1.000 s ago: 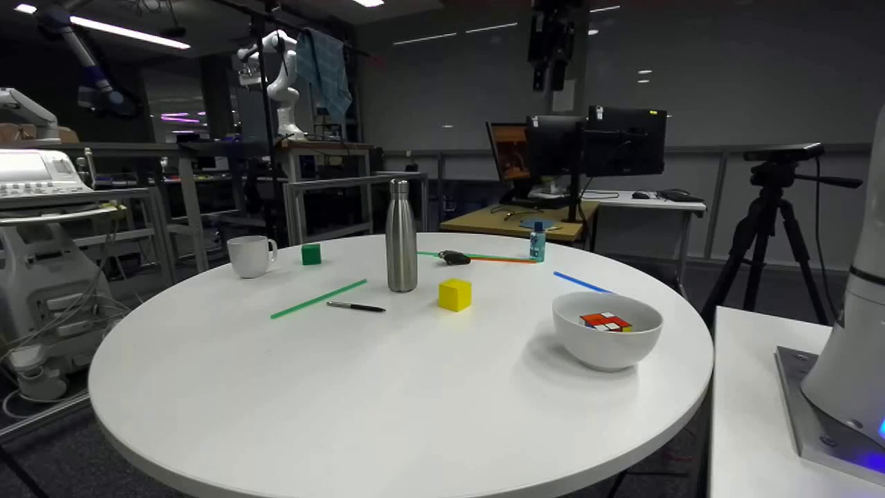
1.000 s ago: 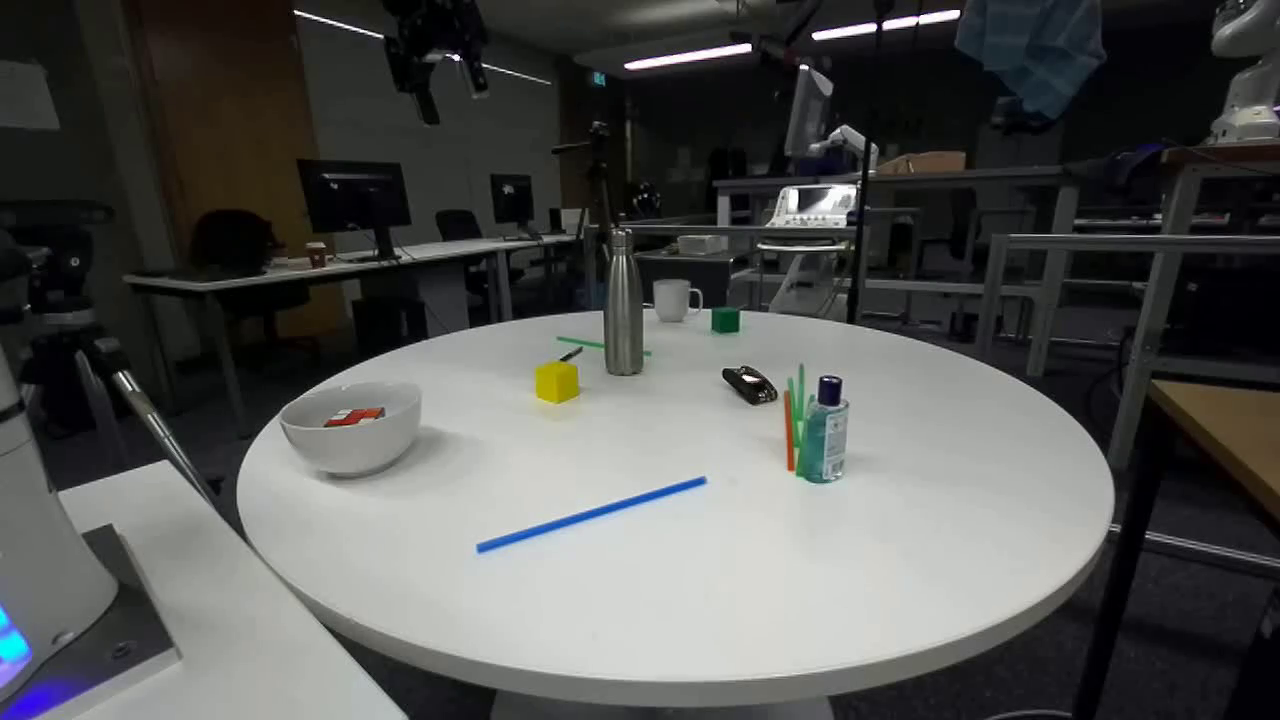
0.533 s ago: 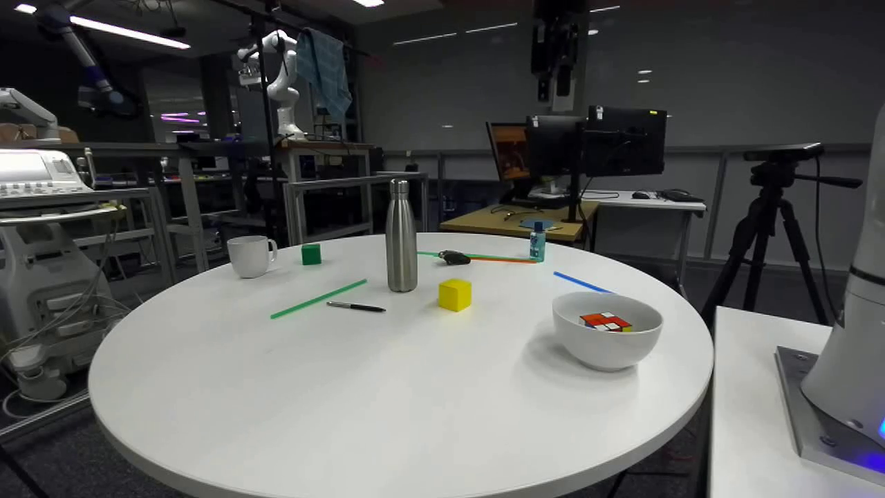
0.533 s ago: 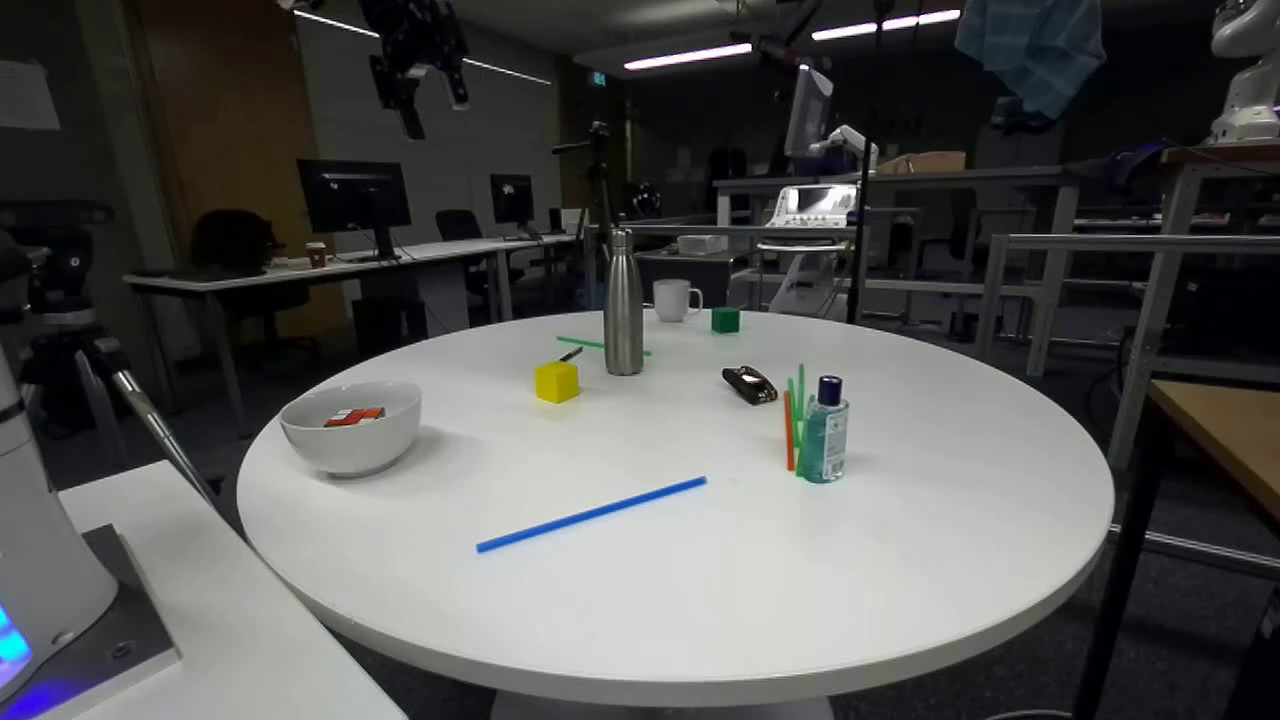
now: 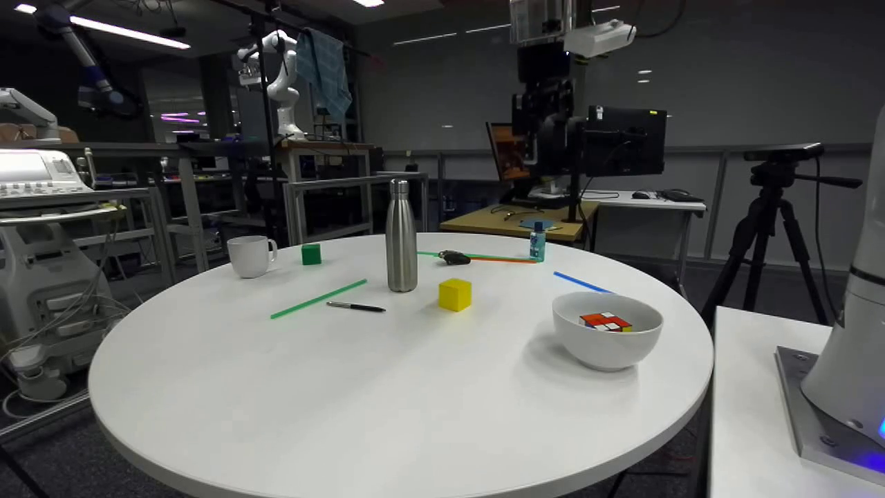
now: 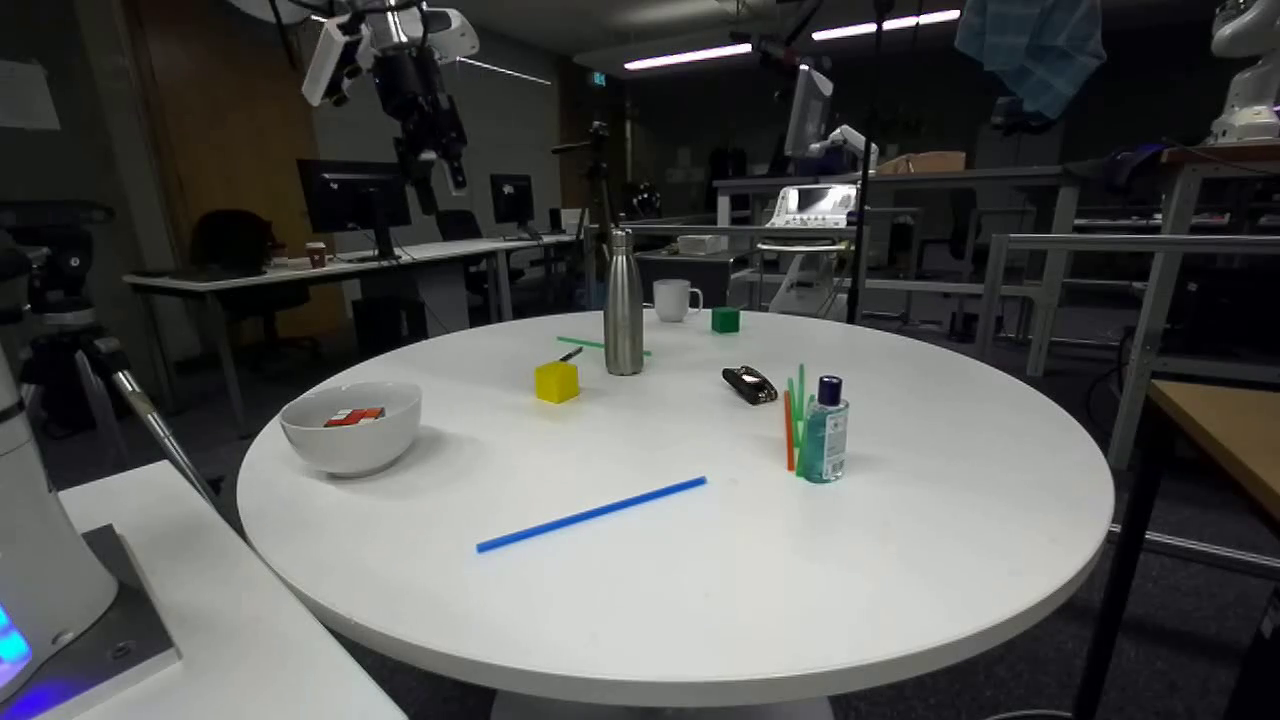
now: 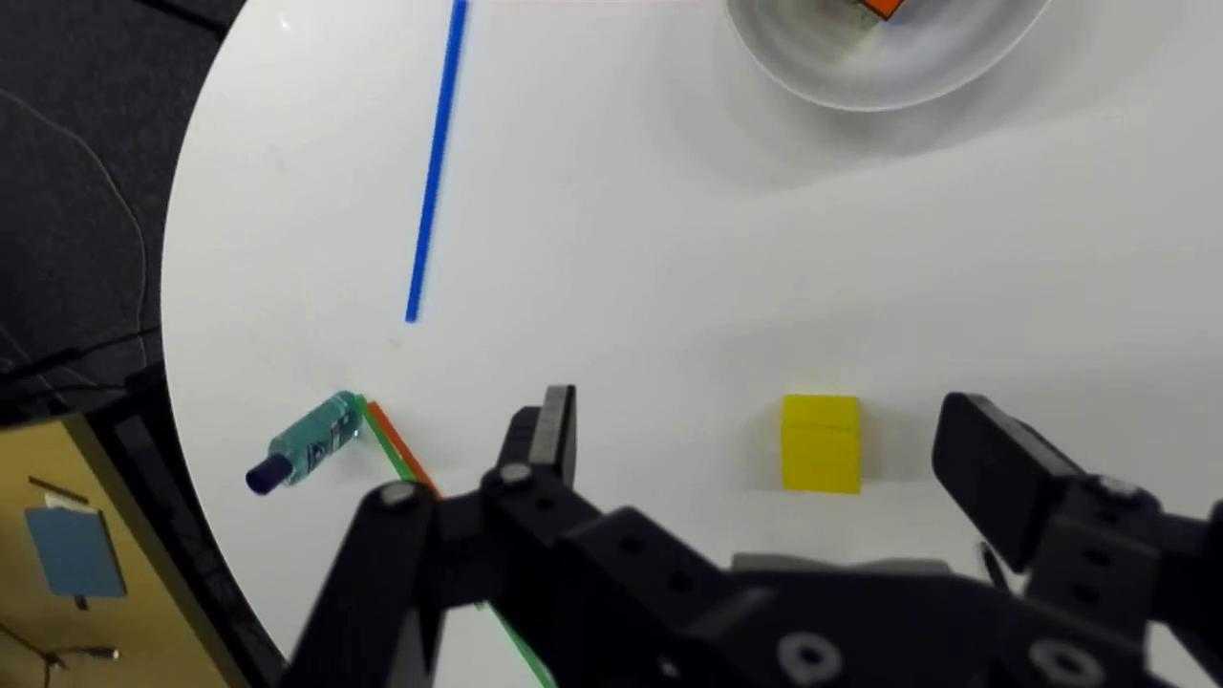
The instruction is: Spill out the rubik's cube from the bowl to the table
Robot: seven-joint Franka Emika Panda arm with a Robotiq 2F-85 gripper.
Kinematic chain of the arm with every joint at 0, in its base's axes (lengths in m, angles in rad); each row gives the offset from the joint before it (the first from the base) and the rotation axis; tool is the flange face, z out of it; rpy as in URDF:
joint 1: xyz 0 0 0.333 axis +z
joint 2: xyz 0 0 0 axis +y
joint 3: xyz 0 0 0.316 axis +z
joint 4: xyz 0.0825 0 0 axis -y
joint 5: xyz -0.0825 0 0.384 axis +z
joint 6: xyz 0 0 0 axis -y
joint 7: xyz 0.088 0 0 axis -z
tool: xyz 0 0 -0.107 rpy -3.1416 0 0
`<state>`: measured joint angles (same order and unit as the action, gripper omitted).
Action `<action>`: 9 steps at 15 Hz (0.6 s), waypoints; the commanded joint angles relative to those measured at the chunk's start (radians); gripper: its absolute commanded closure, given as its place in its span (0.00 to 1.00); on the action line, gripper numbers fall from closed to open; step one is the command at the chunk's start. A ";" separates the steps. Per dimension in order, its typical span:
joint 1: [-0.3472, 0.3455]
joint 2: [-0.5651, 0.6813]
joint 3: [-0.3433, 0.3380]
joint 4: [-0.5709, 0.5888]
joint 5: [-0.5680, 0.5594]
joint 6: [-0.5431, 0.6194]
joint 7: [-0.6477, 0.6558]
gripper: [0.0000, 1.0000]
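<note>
"Wrist view had the gripper (image 7: 761, 430) with its fingers (image 7: 994, 478) spread wide, gripping nothing. Where was the rubik's cube (image 5: 606, 322)?"

"Inside the bowl (image 5: 607, 349), which stood upright on the table (image 5: 387, 394), near the edge by the robot's base (image 5: 854, 373)."

"What worried you?"

"That edge, mostly. A tilt the wrong way could have sent the rubik's cube onto the floor (image 7: 57, 210). The bowl looked smooth, too, so a shallow pinch on its rim might have slipped as it turned."

"And the yellow block (image 7: 821, 449)?"

"It showed between the fingers in the wrist view, though it lay on the table, well below them. Coming straight down there would probably have knocked it, so the next move seemed to call for crossing to the bowl first."

"What couldn't you make out?"

"Plenty. The wrist view cropped the bowl at its top border and left only an orange corner of the rubik's cube. In both exterior views the bowl's near wall hid the rubik's cube's lower part. In an exterior view the gripper blended with dark monitors (image 5: 632, 155) behind it, so its fingers couldn't be read. The pen (image 7: 994, 566) lay mostly hidden behind the gripper in the wrist view."
</note>
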<state>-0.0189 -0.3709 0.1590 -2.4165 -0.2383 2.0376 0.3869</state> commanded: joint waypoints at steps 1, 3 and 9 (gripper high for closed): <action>-0.029 0.153 -0.013 0.031 0.014 0.085 0.132 0.00; -0.023 0.219 -0.031 0.034 0.049 0.139 0.180 0.00; 0.000 0.269 -0.063 0.003 0.147 0.209 0.175 0.00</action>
<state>-0.0361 -0.1019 0.1137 -2.4152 -0.0896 2.2491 0.5610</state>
